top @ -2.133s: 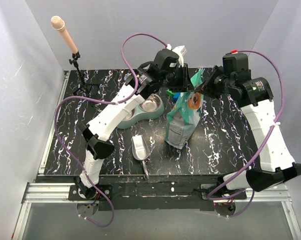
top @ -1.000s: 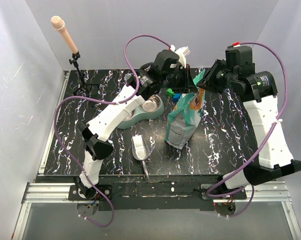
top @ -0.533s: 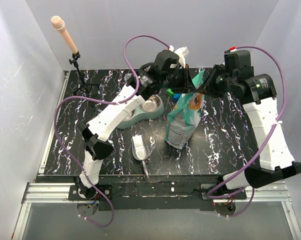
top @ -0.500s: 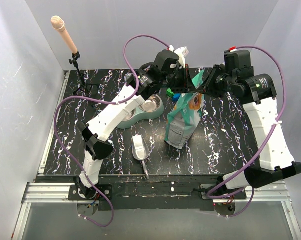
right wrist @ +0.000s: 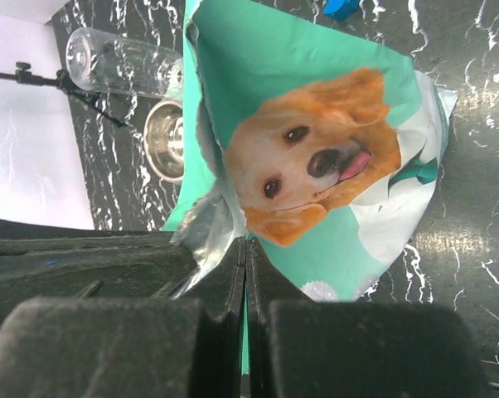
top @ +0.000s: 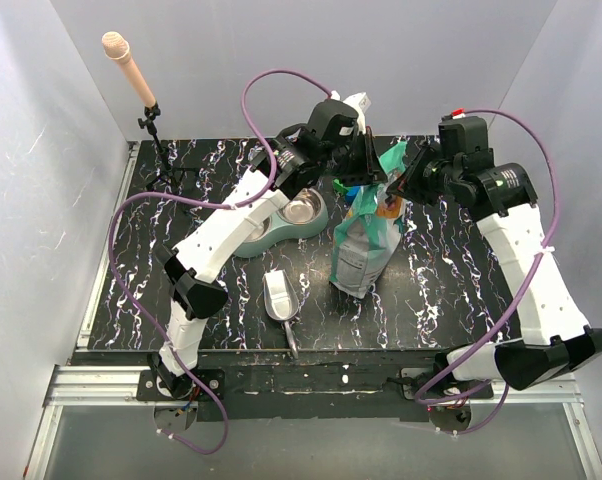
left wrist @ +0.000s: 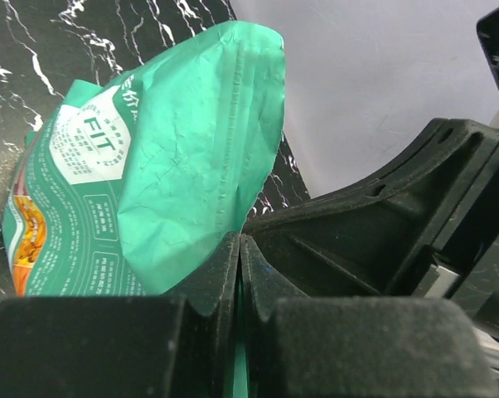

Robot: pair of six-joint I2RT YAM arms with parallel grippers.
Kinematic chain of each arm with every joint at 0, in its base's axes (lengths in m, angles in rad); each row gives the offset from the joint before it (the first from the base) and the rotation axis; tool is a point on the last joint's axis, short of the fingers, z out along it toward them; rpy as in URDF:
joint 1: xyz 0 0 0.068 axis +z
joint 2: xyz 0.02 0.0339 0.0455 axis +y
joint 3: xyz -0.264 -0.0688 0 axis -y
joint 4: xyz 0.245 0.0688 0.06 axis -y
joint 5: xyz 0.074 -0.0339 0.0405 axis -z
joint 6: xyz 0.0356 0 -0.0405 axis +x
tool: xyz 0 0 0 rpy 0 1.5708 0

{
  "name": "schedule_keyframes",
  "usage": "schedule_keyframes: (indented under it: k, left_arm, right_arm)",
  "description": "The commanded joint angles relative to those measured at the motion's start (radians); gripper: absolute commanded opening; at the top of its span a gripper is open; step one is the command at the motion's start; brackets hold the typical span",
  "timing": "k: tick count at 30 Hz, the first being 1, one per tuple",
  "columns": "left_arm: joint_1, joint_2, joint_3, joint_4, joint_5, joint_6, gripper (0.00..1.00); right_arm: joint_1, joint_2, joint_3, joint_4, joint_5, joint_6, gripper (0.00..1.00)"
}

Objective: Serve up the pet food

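Two grips are clamped tight: left end effector (left wrist: 239, 245) and right end effector (right wrist: 245, 249) each pinch the bag's (top: 366, 245) top edge. Black white-veined bench (top: 451, 290) beneath the bag, pale walls (top: 211, 40) behind.

arms (top: 221, 228) — white shells, black joints | cables (top: 281, 76) — purple, looping

Top external view: fixed, high above and behind the near edge of the table (top: 451, 270), facing down and forward. It stands far enough off to hold the whole table. Left wrist view: hard up behind the left fingers (left wrist: 270, 282), facing along them at the bag (left wrist: 191, 149), very close. Right wrist view: likewise behind the right fingers (right wrist: 266, 282), close on the bag's dog-printed face. All three views share the bag's top.
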State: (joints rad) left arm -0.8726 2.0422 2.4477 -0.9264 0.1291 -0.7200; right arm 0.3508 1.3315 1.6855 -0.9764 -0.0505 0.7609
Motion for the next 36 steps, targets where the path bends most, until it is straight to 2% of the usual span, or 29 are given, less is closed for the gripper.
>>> schedule_keyframes:
  k: [1, 3, 5, 9, 13, 14, 15, 17, 23, 27, 32, 36]
  left_arm:
    - [-0.003, -0.022, 0.077, -0.008, -0.097, 0.02, 0.0]
    - [-0.003, -0.027, 0.094, -0.038, -0.164, 0.05, 0.0]
    - [-0.003, -0.039, 0.097, -0.049, -0.201, 0.074, 0.0]
    - [0.003, -0.054, 0.088, -0.02, -0.169, 0.068, 0.0]
    - [0.003, -0.054, 0.082, 0.015, -0.131, 0.041, 0.0]
    - [0.003, -0.054, 0.08, 0.018, -0.131, 0.037, 0.0]
    - [0.003, -0.054, 0.083, 0.018, -0.099, 0.036, 0.0]
    - [0.003, -0.054, 0.082, 0.018, -0.094, 0.033, 0.0]
    - [0.003, -0.056, 0.08, 0.017, -0.089, 0.03, 0.0]
    - [0.004, -0.057, 0.079, 0.006, -0.095, 0.031, 0.0]
    - [0.004, -0.059, 0.079, 0.003, -0.098, 0.042, 0.0]
    - [0.004, -0.057, 0.083, 0.0, -0.095, 0.047, 0.0]
  right_arm:
    - [0.048, 0.011, 0.055, -0.086, 0.301, -0.018, 0.01]
    - [0.066, 0.035, 0.12, -0.186, 0.456, -0.046, 0.01]
    - [0.068, 0.012, 0.093, -0.17, 0.5, -0.078, 0.01]
    - [0.068, -0.07, 0.023, 0.01, 0.298, -0.11, 0.01]
    - [0.048, -0.012, 0.098, -0.022, 0.163, -0.052, 0.01]
    - [0.036, -0.003, 0.111, -0.019, 0.131, -0.035, 0.15]
    - [0.031, 0.003, 0.121, -0.018, 0.111, -0.022, 0.22]
    - [0.025, 0.012, 0.137, -0.016, 0.069, 0.008, 0.3]
    - [0.022, 0.017, 0.155, -0.03, 0.058, 0.028, 0.36]
    - [0.02, 0.003, 0.198, -0.09, 0.096, 0.022, 0.36]
    - [0.02, -0.026, 0.221, -0.071, 0.089, -0.005, 0.42]
    - [0.02, 0.017, 0.232, -0.065, 0.061, 0.005, 0.43]
